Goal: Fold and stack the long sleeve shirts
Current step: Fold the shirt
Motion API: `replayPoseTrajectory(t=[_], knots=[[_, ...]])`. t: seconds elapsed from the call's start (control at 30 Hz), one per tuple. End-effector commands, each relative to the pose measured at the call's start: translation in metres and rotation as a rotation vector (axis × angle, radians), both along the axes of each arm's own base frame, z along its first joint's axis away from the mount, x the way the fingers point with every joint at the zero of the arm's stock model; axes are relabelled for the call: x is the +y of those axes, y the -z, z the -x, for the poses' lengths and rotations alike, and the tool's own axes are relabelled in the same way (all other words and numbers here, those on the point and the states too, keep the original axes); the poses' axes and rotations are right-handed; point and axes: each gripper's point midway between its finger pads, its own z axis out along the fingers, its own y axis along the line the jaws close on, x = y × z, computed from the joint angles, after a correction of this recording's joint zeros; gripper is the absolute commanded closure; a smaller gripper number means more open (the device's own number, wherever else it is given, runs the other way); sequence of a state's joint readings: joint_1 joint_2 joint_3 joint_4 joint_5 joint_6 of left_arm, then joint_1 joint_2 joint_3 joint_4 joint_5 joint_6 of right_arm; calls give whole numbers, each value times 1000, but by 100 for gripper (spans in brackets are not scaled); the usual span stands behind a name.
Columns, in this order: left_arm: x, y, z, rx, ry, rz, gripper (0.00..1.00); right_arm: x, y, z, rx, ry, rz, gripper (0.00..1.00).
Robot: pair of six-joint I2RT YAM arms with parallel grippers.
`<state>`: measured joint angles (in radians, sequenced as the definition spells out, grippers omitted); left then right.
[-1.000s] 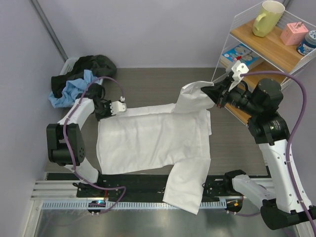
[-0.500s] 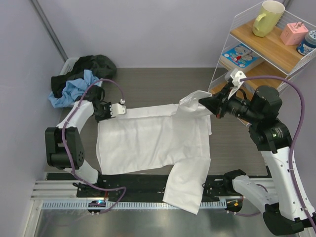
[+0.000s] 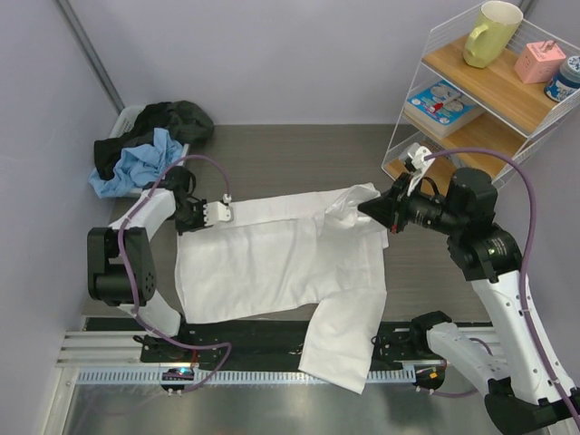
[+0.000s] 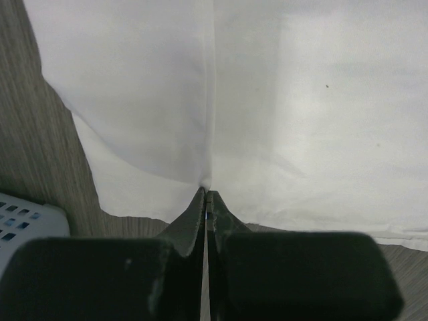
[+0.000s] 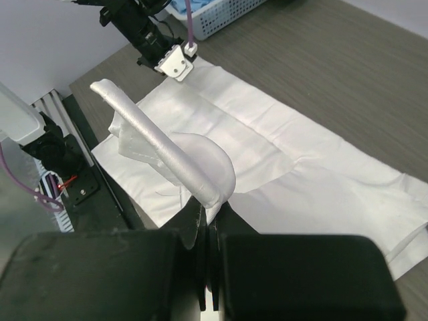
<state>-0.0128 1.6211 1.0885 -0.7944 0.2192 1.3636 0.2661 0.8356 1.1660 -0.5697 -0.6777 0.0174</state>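
A plain white long sleeve shirt (image 3: 272, 258) lies spread on the table, one sleeve (image 3: 343, 340) hanging over the near edge. My left gripper (image 3: 216, 211) is shut on its far left edge; in the left wrist view (image 4: 206, 194) the cloth (image 4: 301, 120) fans out from the closed tips. My right gripper (image 3: 366, 207) is shut on the shirt's collar end and holds that cloth high above the body. In the right wrist view (image 5: 209, 217) the collar band (image 5: 160, 147) curves up from the tips over the flat shirt (image 5: 314, 167).
A white basket (image 3: 130, 118) with dark and blue clothes (image 3: 136, 163) sits at the far left. A wire shelf (image 3: 489, 82) with a yellow mug (image 3: 491, 33), a pink box and books stands at the far right, close behind my right arm.
My right gripper has moved left and down with the shirt's collar end, laying the lifted cloth lower over the body. The left gripper has stayed clamped in about the same place.
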Motion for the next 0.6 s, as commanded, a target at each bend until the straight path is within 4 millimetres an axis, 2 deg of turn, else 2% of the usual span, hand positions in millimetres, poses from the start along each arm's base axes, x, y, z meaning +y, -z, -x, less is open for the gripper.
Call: replayPoseTrajectory(t=[0.0,0.27,0.37,0.57], knots=[[3,13,-8,5,11,-23,100,7,2,13,40,-36,-41,99],[4,20,-4,28,35,-32,99,13,-2,33,54,-79,-76,99],[4,16,-4,20,35,-32,100,13,-1,40,63,-87,-81,99],[3,6,0,13,40,-25,100,10,-13,49,42,-85,-94,99]])
